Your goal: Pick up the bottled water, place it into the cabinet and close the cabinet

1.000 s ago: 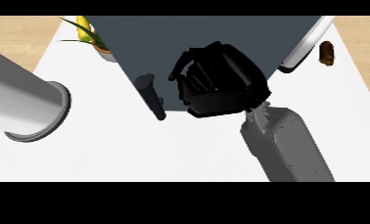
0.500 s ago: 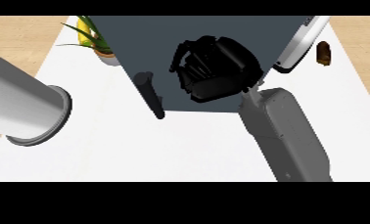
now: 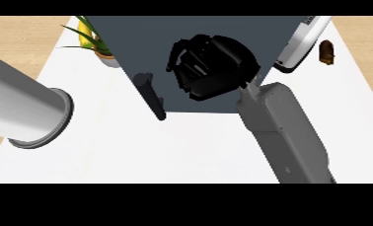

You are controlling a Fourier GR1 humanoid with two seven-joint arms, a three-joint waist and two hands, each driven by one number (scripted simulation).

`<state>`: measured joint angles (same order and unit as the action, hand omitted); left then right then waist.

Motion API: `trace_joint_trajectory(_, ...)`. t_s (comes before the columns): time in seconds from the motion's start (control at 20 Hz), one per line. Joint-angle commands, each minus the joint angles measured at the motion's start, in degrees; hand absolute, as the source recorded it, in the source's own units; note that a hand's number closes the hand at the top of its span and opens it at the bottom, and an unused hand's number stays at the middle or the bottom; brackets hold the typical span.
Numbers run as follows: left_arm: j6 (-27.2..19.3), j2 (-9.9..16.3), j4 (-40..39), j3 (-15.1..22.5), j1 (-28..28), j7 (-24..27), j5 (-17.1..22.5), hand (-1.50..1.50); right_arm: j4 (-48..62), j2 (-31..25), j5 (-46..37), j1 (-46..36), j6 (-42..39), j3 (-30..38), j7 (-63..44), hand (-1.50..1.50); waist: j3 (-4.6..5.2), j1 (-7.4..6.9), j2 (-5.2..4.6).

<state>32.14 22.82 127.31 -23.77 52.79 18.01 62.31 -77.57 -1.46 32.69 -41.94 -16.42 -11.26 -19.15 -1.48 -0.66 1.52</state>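
Fingers (image 3: 191, 62) of right hand (image 3: 215, 69) curled over cabinet (image 3: 146, 37); bottled water hidden; contents unclear.

The cabinet (image 3: 146, 37) stands at the far middle of the tabletop (image 3: 189, 151). A potted plant (image 3: 98, 47) sits just left of it. A white appliance stands at the right, with a small object (image 3: 327, 52) farther right.

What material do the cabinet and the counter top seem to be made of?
The cabinet looks like painted metal or laminate: an even dark blue-grey, matt, with no grain; I cannot tell which. The counter top looks like plain white laminate or stone, with no pattern and no shine.
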Motion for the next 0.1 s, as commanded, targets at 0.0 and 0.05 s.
trace_joint_trajectory(0.0, -0.31, 1.7, 0.9, -3.01, 0.72, -1.46, 3.58, -1.5, 10.44, 0.22, -1.06, -8.65, 1.24, 5.07, 2.16, 1.5, 1.45, -2.13, -2.07)
trace_joint_trajectory(0.05, -0.06, -0.27, 1.07, -1.06, 1.13, -1.57, 1.64, -1.5, 9.01, 0.22, -0.07, -11.22, 2.94, 5.9, -0.49, 1.5, 1.49, -2.04, -1.89)
